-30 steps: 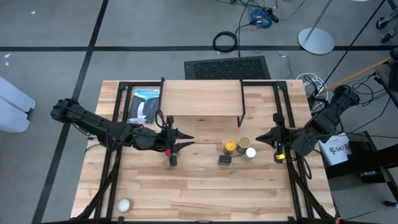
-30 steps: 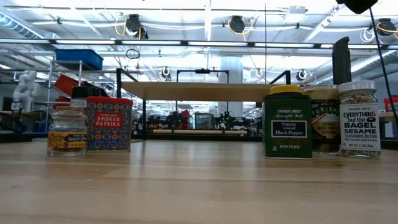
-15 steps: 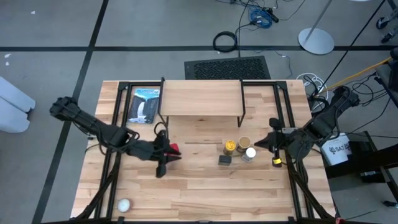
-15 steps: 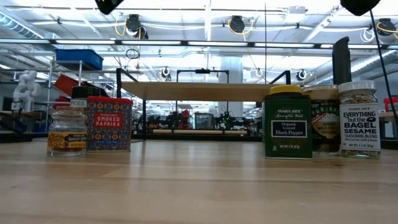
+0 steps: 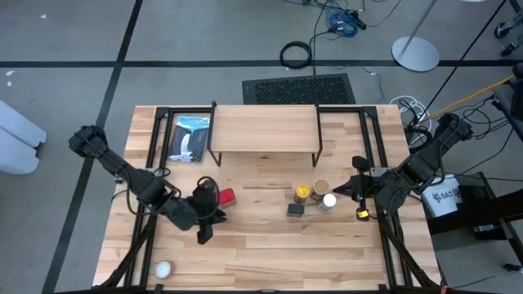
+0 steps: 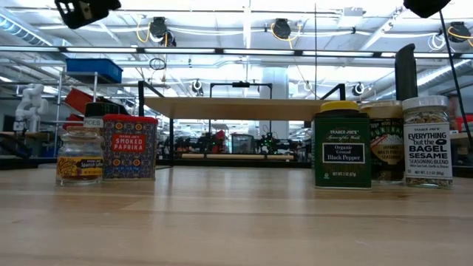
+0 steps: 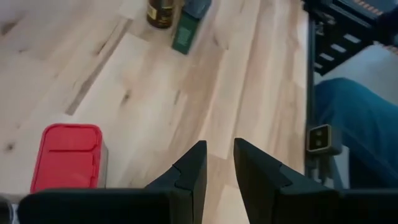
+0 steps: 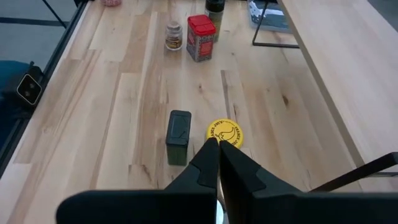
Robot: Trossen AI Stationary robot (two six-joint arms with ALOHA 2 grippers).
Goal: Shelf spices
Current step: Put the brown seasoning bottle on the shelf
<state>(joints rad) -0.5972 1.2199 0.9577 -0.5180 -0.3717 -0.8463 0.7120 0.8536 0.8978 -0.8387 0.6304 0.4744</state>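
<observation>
Left gripper (image 7: 217, 163) hung above bare wood, fingers only a narrow slit apart, holding nothing; probably poised that way to choose a container. Just beside it stood the red rectangular paprika tin (image 7: 67, 157), with the small glass jar with dark lid (image 8: 173, 36) close by. Farther off, near the right gripper (image 8: 217, 148), pressed closed and empty, were grouped the black square pepper tin (image 8: 178, 137) and the yellow-lidded jar (image 8: 225, 132). Beyond all, the low shelf with light wood plank and thin black legs (image 5: 263, 128) carried no spice yet.

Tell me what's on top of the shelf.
Nothing shows on the shelf: from above its plank is bare. What lies beneath it is covered there; the low view shows only open space between the legs.
</observation>
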